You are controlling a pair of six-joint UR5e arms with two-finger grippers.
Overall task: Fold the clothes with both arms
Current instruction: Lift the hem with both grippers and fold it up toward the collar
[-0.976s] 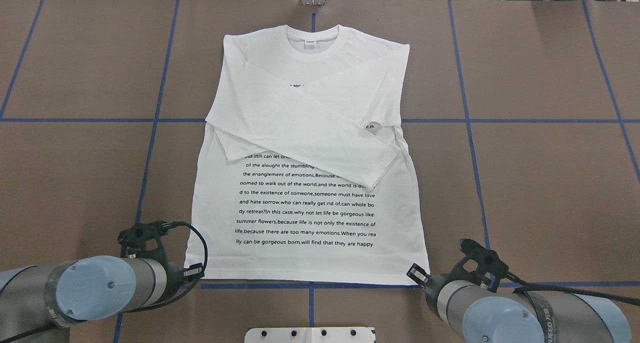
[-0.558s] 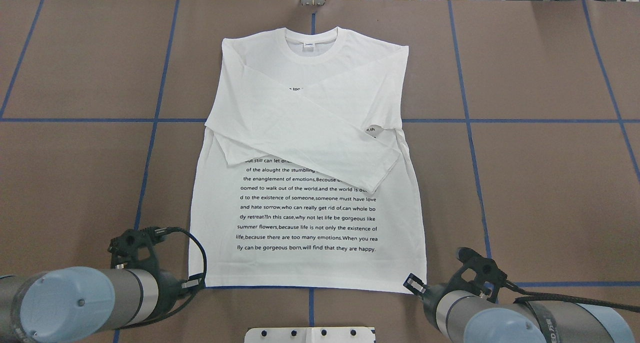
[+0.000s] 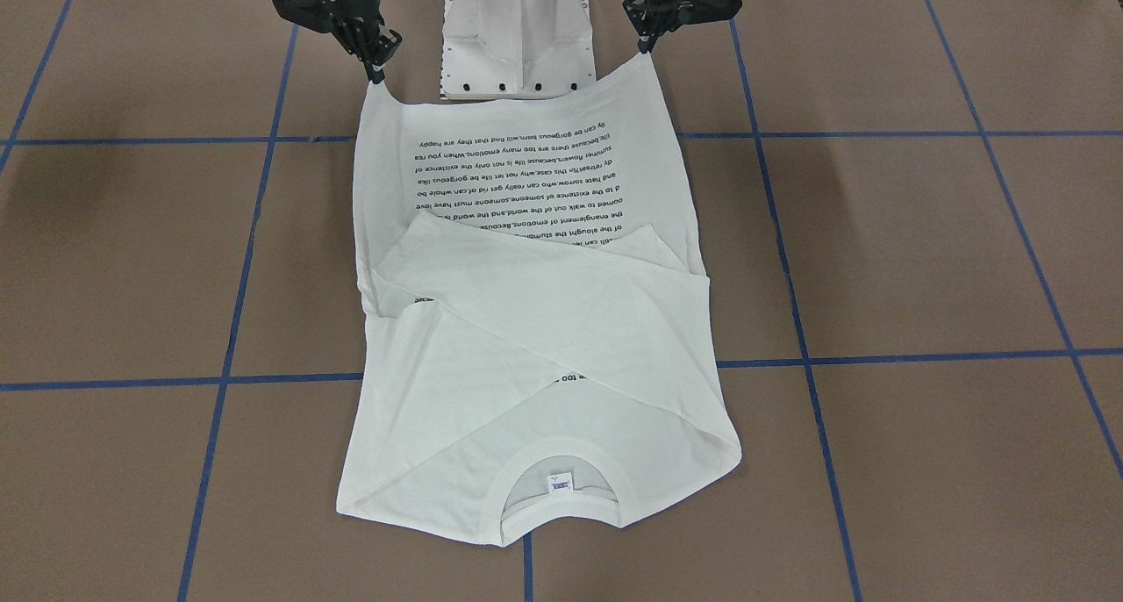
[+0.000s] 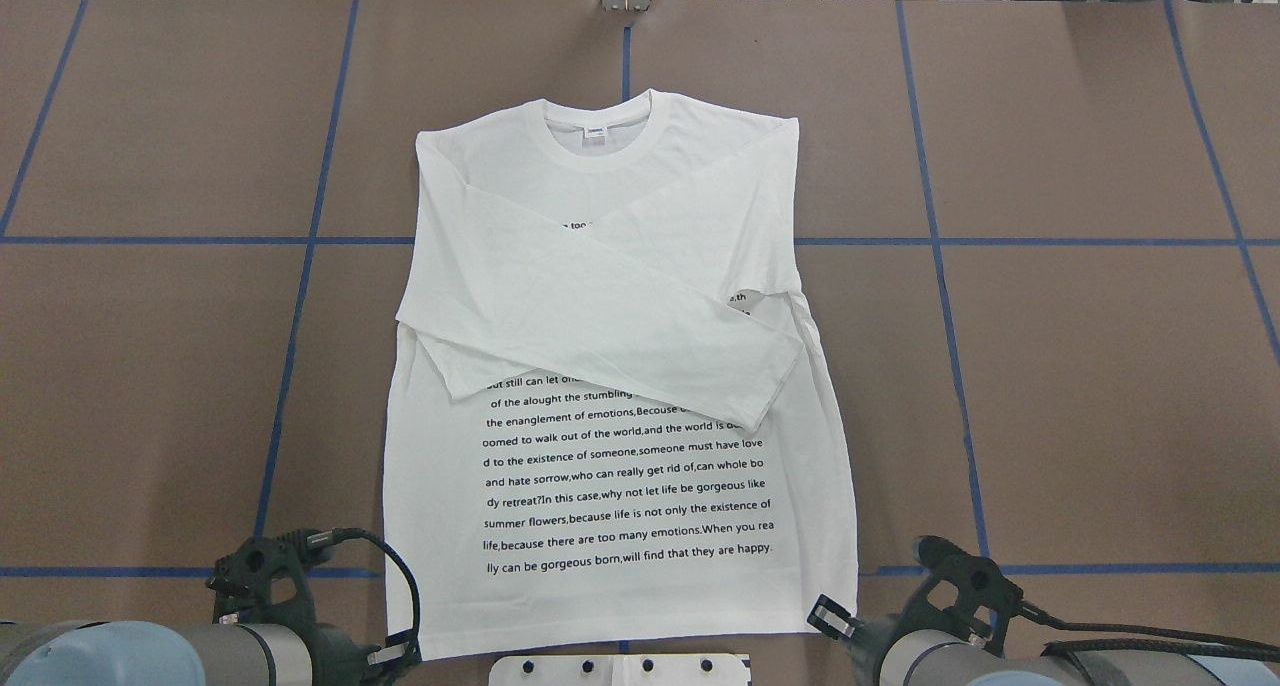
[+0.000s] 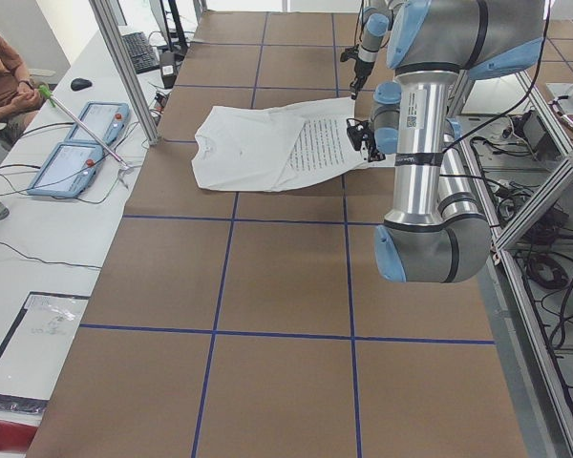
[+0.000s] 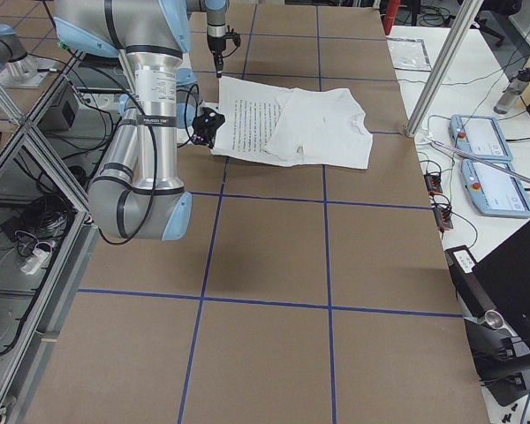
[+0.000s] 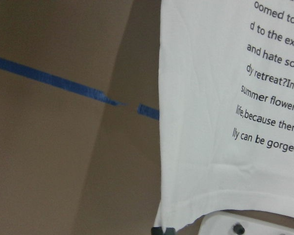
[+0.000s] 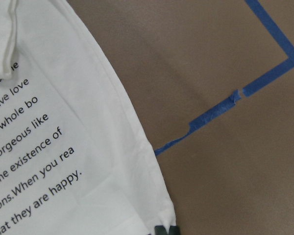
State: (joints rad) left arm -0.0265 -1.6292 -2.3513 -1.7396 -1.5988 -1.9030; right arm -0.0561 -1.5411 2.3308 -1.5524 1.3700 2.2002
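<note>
Hem corners: the left gripper [image 3: 647, 49] is pinched closed on one corner of the white long-sleeved T-shirt [image 3: 526, 339], and the right gripper [image 3: 379, 74] is clamped on the other. The hem is slightly raised and sags between them, just in front of the pedestal base [image 3: 518, 23]. The rest lies flat on the brown table [image 3: 921, 251], print up, sleeves [image 4: 620, 326] crossed over the chest, collar [image 4: 600, 163] at the far end. We judge a hem-to-collar fold: raise both corners evenly, hold the hem taut, and travel low so the sleeves don't shift.
</note>
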